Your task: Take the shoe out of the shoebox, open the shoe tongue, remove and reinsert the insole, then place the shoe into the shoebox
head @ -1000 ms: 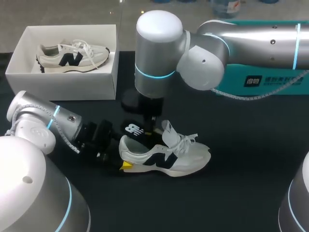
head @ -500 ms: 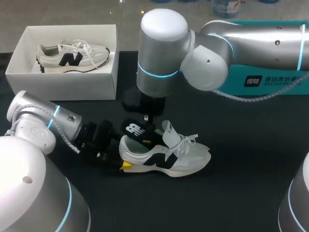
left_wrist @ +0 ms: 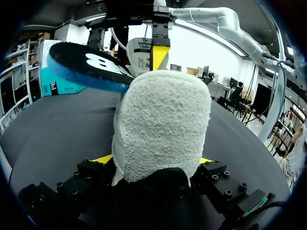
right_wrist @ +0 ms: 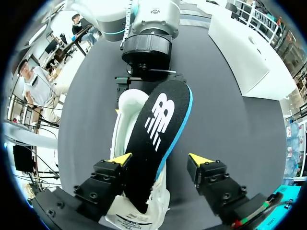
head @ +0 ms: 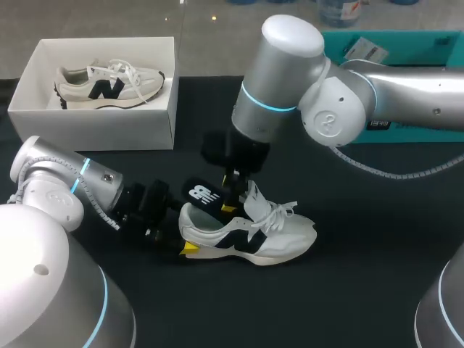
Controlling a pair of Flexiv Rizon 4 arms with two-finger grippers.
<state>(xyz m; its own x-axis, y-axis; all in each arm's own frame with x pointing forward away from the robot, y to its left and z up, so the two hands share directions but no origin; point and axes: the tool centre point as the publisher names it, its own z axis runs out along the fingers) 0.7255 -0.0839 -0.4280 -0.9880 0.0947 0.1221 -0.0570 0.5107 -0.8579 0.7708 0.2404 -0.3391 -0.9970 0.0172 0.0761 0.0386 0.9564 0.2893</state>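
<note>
The white low-top sneaker with a dark side logo and white laces (head: 250,235) lies on its sole on the black table (head: 362,290), out of the box, with its toe toward 3 o'clock and its heel toward 9 o'clock. The black foam insole with a blue edge and a white logo (head: 201,194) sticks halfway out of the sneaker's opening, its free end slanting up over the heel toward 10 o'clock. In the right wrist view the insole (right_wrist: 158,124) runs from the opening up between the two yellow-tipped fingers of the right gripper (right_wrist: 159,160). One finger lies just beside or against the insole's edge and the other stands apart from it, so this gripper is spread and grips nothing. The left gripper (left_wrist: 153,163) comes in low from 9 o'clock and is clenched on the sneaker's fuzzy heel (left_wrist: 160,124), with a yellow tip pressed to each side. At 10 o'clock from the sneaker, well apart, the open white cardboard shoebox (head: 101,119) holds a second matching white sneaker (head: 109,85) lying on its side. At 1 o'clock, behind the right arm, sits a teal cardboard box (head: 413,45).
</note>
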